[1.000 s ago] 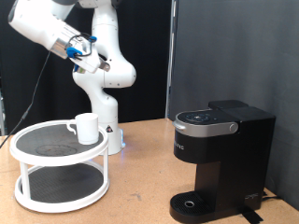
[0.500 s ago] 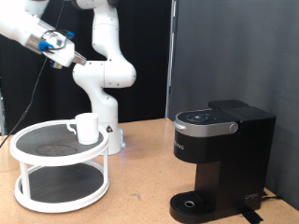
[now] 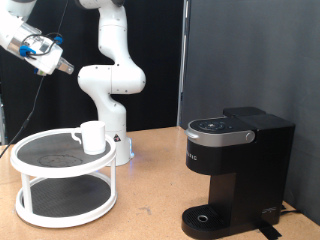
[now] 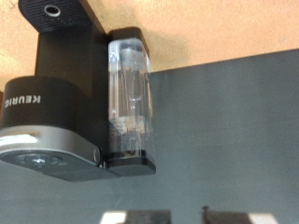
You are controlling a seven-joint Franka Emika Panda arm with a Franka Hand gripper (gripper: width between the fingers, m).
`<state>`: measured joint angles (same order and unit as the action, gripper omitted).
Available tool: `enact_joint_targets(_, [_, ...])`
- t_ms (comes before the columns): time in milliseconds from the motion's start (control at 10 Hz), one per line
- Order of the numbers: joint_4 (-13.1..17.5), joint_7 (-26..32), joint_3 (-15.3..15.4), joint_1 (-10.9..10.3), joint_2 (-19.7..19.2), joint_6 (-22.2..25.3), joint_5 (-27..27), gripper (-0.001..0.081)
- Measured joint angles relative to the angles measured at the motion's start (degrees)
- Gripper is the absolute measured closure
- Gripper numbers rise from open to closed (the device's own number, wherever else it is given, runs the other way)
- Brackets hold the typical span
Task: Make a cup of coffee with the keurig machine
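Observation:
The cup [image 3: 92, 137], a small white mug, stands on the top tier of a white two-tier round stand [image 3: 30, 152] at the exterior view's left. The black keurig machine [image 3: 235, 170] stands at the right with its lid down and nothing on its round drip tray [image 3: 205, 218]. My gripper [image 3: 63, 67] hangs high at the upper left, well above the cup and far from the machine. In the wrist view its fingertips [image 4: 114, 217] show apart at the frame's edge with nothing between them, and the machine [image 4: 56, 93] with its clear water tank [image 4: 129, 93] is in view.
The robot's white base [image 3: 112, 95] stands behind the stand. A wooden tabletop [image 3: 150, 200] carries the stand and the machine. A black curtain [image 3: 250, 50] hangs behind.
The arm has swung towards the exterior view's left, carrying the gripper from above the cup to the upper left corner. The cup and machine have not moved.

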<state>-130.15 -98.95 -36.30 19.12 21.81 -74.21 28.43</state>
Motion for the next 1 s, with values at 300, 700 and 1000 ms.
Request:
enact_joint_targets(300, [-0.3,1.6,-0.8,0.0,-2.0,-1.2,-0.4,0.0806])
enact_joint_targets(700, [-4.3,2.4,-0.9,0.1,-2.8,-7.0,-0.4,0.0794])
enact_joint_targets(1000, [-8.5,6.1,-0.9,0.1,-2.9,-14.2,-2.9,0.0441])
